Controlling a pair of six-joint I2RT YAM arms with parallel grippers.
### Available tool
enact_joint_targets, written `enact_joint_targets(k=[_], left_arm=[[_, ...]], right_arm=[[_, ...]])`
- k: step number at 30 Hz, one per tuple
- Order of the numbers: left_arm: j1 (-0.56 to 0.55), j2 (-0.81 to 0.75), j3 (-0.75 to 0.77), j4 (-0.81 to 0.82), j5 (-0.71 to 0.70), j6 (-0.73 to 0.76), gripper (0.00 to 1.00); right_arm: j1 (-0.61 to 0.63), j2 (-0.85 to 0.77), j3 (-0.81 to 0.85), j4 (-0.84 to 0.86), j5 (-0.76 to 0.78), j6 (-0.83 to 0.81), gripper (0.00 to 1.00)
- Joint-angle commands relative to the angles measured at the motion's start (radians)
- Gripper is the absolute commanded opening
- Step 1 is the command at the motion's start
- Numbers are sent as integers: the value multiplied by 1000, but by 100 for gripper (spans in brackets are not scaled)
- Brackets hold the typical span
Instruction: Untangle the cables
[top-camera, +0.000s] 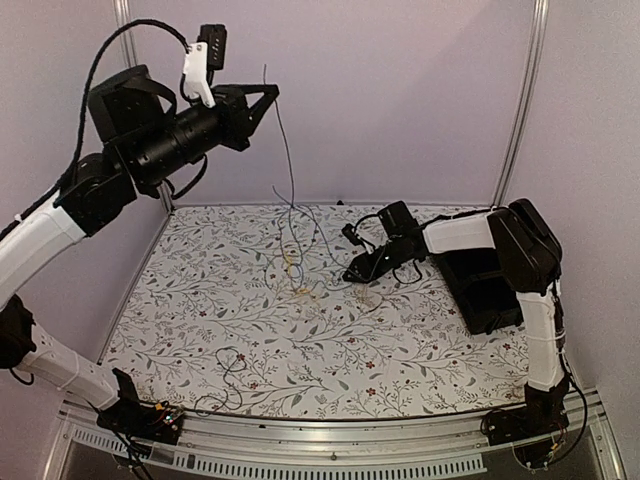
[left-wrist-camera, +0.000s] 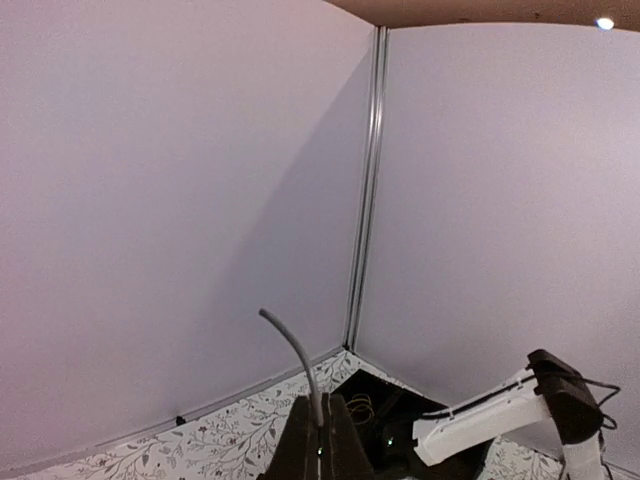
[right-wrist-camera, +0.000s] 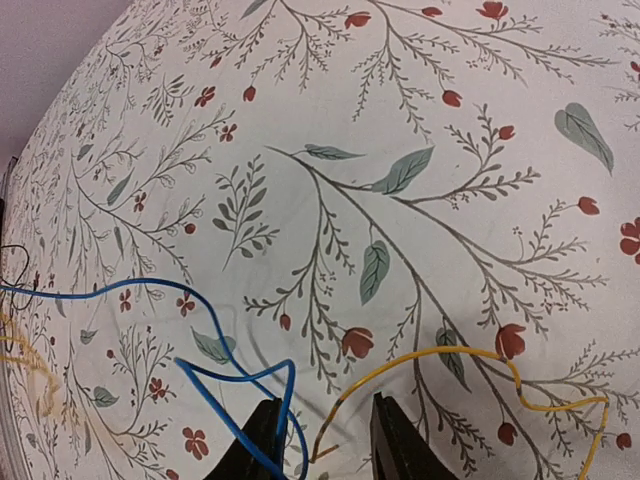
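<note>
My left gripper (top-camera: 268, 96) is raised high at the back left, shut on a thin grey wire (top-camera: 287, 150) that hangs down to the tangle (top-camera: 297, 262) of blue and yellow wires on the floral table. In the left wrist view the wire (left-wrist-camera: 300, 360) sticks up from between the closed fingers (left-wrist-camera: 320, 412). My right gripper (top-camera: 355, 272) is low over the table, just right of the tangle. In the right wrist view it (right-wrist-camera: 325, 435) is open; a blue wire (right-wrist-camera: 235, 375) lies against its left finger and a yellow wire (right-wrist-camera: 450, 352) ends between the fingers.
A black bin (top-camera: 482, 292) stands at the right under my right arm. A loose thin dark wire (top-camera: 230, 372) lies near the front left. Purple walls and metal posts (top-camera: 520, 100) close the back and sides.
</note>
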Motion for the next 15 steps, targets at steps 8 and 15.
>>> enact_joint_targets(k=[8, 15], left_arm=[[33, 35, -303, 177, -11, -138, 0], [83, 37, -393, 217, 13, -196, 0]], right_arm=[[-2, -350, -154, -30, 221, -210, 48], [8, -394, -158, -61, 25, -258, 44]])
